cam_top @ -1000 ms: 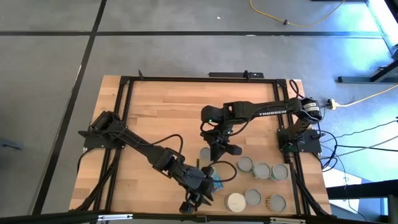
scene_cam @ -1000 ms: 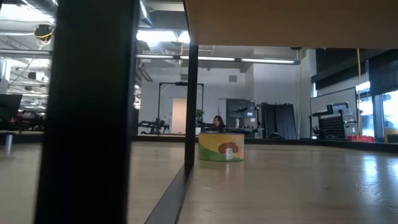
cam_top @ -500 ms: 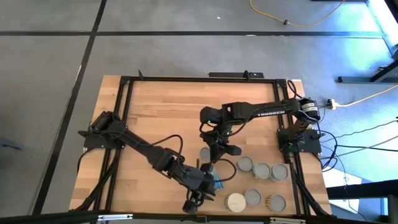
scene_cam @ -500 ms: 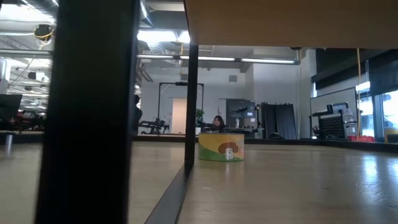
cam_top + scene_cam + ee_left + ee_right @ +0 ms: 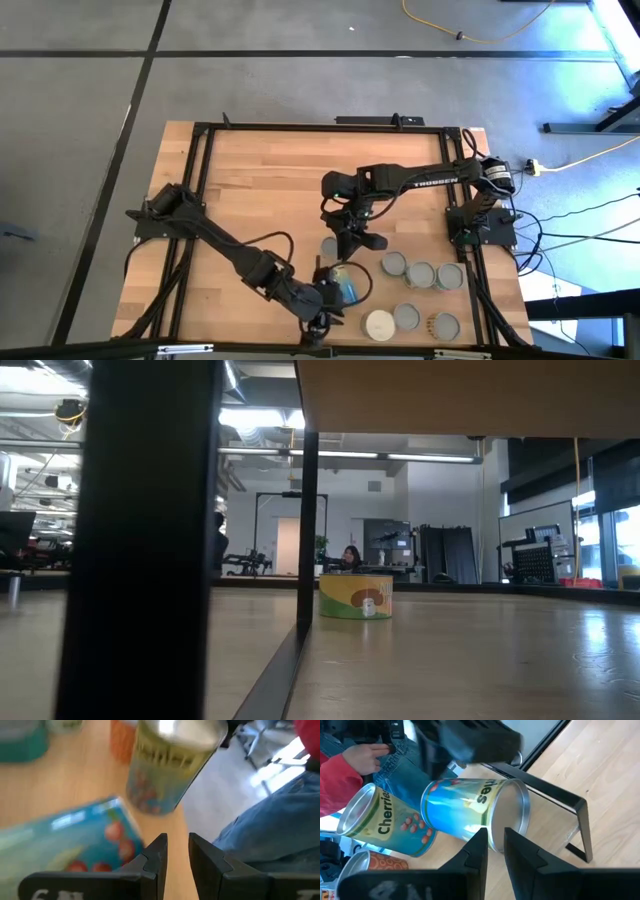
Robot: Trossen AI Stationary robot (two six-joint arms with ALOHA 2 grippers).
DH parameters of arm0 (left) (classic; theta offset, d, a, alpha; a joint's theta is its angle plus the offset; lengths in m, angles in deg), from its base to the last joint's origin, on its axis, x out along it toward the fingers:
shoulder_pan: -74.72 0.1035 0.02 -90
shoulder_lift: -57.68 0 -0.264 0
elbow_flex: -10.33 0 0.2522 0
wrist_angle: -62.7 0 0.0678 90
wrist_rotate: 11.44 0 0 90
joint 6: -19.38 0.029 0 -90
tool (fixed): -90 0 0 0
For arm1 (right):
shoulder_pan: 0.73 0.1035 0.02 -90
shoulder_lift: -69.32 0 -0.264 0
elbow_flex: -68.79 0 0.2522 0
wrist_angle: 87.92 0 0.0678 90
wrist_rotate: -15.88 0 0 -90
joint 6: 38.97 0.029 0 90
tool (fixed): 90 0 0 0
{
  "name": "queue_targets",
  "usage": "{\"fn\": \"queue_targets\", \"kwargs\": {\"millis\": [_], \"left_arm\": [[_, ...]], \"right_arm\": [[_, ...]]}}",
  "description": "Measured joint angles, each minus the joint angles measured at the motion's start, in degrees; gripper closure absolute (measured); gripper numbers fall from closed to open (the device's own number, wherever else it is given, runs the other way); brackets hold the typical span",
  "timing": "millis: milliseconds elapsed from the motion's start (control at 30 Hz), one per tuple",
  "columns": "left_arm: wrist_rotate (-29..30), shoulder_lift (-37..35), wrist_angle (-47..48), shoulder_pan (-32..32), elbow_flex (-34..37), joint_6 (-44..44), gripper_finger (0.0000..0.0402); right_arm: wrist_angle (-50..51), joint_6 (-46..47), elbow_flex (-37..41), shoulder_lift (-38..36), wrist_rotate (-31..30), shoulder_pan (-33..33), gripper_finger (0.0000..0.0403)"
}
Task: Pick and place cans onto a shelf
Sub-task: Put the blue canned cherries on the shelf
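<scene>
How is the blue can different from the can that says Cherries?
The blue can has a bright blue label; the Cherries can has a green-yellow one with little red cherries. The blue can's shiny end points toward the black table frame, while the Cherries can's end points the opposite way, so they lean differently. Both are round tins with silver rims, side by side.

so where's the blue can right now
In the high view the blue can lies tipped near the table's front edge, right by the left gripper, just left of the upright cans.
</scene>
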Motion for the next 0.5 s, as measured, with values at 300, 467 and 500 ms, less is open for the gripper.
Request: {"fn": "queue_targets", "kwargs": {"millis": [300, 467, 500], "left_arm": [[2.14, 1.51, -2.01, -0.55, 0.02, -1.88, 0.0331], [2.91, 1.51, -1.86, -0.53, 0.02, -1.88, 0.0331], [3.21, 1.51, -1.73, -0.53, 0.02, -1.77, 0.0331]], "right_arm": [[0.14, 0.0, 0.0, 0.0, -0.07, -0.55, 0.0338], [0.52, 0.02, -0.02, 0.6, 0.26, -0.55, 0.0338], [0.58, 0.02, -0.02, 0.92, 0.32, -0.55, 0.0338]]}}
